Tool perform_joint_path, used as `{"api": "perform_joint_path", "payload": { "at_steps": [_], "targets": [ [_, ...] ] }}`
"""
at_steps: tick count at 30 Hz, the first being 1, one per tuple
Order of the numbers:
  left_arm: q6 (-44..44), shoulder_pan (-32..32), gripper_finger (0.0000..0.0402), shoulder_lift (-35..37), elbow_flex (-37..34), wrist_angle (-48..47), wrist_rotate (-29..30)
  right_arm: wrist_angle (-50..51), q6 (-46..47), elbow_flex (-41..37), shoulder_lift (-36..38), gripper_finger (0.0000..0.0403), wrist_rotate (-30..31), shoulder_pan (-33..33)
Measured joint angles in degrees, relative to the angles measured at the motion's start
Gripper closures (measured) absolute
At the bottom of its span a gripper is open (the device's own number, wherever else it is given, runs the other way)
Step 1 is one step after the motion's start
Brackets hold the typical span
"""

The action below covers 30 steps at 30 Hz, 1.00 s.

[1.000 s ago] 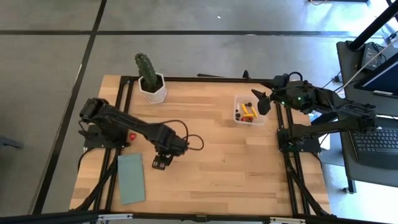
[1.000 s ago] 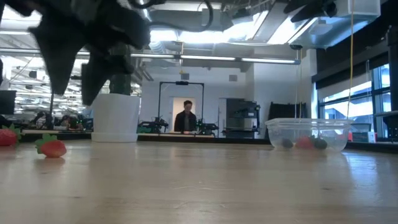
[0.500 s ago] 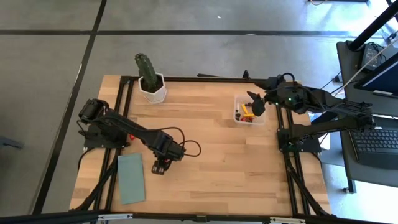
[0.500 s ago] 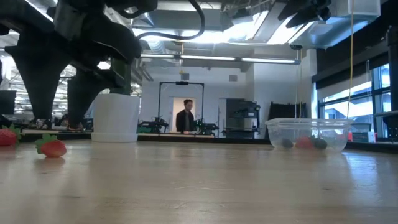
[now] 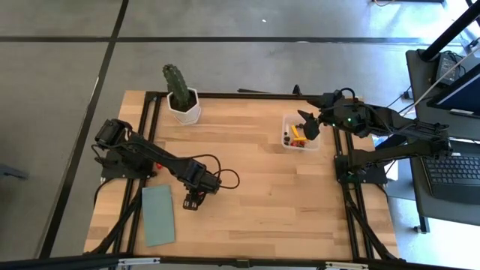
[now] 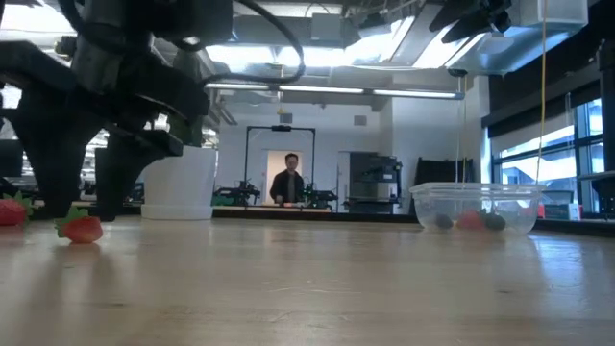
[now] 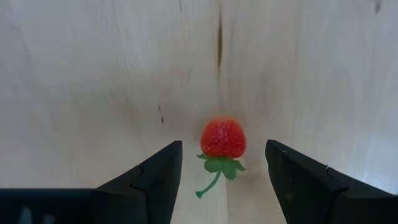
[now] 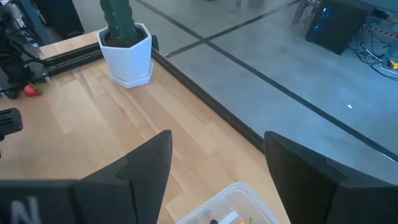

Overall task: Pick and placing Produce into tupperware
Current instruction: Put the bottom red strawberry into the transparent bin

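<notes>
My left gripper [image 5: 191, 201] is open, points down and hangs low over the table's near left part. A red toy strawberry [image 7: 222, 138] with a green stem lies on the wood between its two fingers [image 7: 155, 177], untouched; it also shows in the low view [image 6: 82, 229]. A second strawberry [image 5: 159, 164] lies by the left arm's base. My right gripper [image 5: 306, 124] is open and empty above the clear tupperware [image 5: 300, 133], which holds yellow, red and dark pieces.
A green cactus in a white pot [image 5: 182, 97] stands at the far left. A flat green pad [image 5: 157, 214] lies near the front left edge, just left of my left gripper. Bare wood lies between the two arms. A person [image 6: 288, 185] stands far behind the table.
My left gripper has moved a little toward the table's near left and come down, so its open fingers now stand on either side of the strawberry. My right gripper has moved toward the table's left, over the tupperware, then kept still.
</notes>
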State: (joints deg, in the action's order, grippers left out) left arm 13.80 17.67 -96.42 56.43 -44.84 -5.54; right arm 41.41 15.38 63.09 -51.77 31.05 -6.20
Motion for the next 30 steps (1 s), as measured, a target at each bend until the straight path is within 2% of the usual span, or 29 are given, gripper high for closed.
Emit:
{"api": "perform_joint_path", "payload": {
  "at_steps": [14,24,30],
  "targets": [
    [-0.68,0.55,0.0179,0.00,-2.94,6.03,0.44,-0.49,0.00,0.00,0.02,0.0148,0.02,0.00],
    [-0.63,1.27,0.0180,0.22,-4.79,6.54,1.06,-0.46,-0.03,0.00,0.02,0.0148,0.02,0.00],
    [-0.52,1.27,0.0206,0.15,-4.83,6.80,1.64,-0.46,-0.44,0.00,0.02,0.0148,0.02,0.00]
  ]
}}
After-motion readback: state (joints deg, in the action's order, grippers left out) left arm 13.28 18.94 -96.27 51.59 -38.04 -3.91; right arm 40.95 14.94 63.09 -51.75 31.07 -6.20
